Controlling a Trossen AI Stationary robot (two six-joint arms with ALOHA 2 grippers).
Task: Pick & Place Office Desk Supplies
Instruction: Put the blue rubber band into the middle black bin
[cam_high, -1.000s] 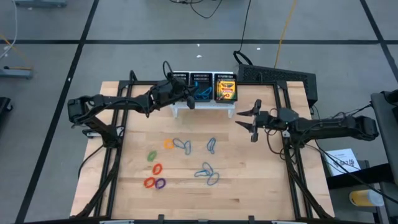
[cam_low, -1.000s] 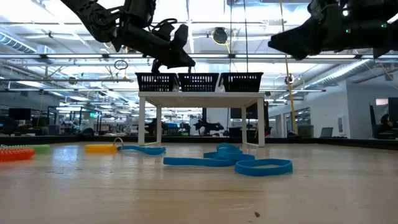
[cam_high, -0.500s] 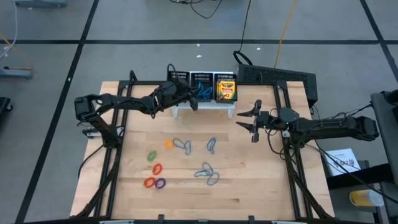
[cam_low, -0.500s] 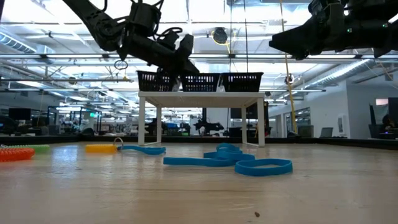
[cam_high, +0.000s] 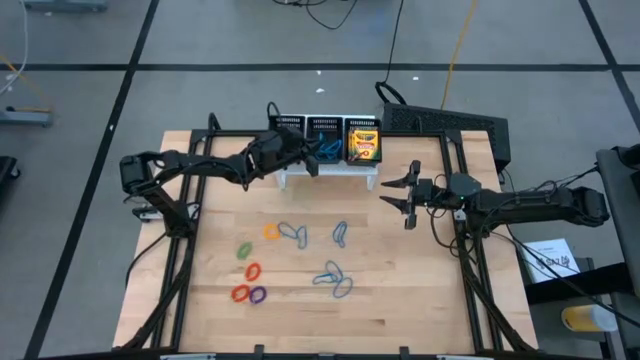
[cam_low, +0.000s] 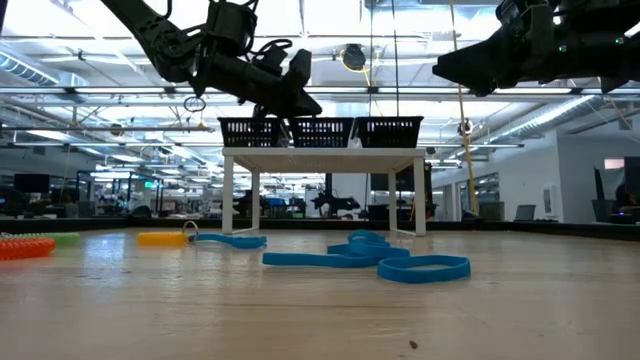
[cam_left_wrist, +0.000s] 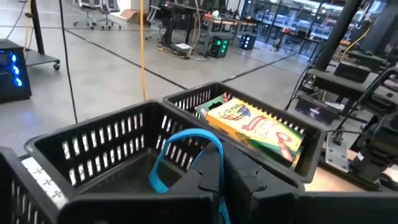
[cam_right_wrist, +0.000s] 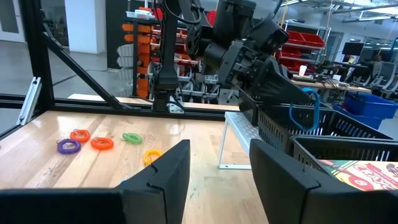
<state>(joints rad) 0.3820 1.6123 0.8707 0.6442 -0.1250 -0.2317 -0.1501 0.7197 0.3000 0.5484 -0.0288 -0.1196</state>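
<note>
My left gripper (cam_high: 312, 160) was clamped on a thin blue loop (cam_left_wrist: 186, 155), holding it above the middle compartment of the black mesh organiser (cam_high: 325, 127) at the far edge of the table (cam_high: 400, 310). From the left wrist camera the loop arched up out of the closed fingers (cam_left_wrist: 211, 180), just over that compartment's rim. The right-hand compartment held the crayon boxes (cam_high: 363, 142), yellow and green, lying flat; I saw the top one (cam_left_wrist: 258, 130) clearly but could not count them. Something blue already lay in the middle compartment, though I could not make out its shape.

My right gripper (cam_high: 402, 193) hung above the table right of the organiser, its fingers parted and holding nothing.

On the table, nearer than the organiser, the other supplies lay scattered. A blue loop (cam_high: 294, 233) sat just right of a small orange loop (cam_high: 270, 231), with another blue loop (cam_high: 340, 233) further right. Nearer still lay a tangle of blue loops (cam_high: 334, 278), touching or overlapping. To the left were a green loop (cam_high: 243, 249), two red-orange loops (cam_high: 252, 271) and a purple loop (cam_high: 258, 295) nearest, beside the nearer red-orange one.
</note>
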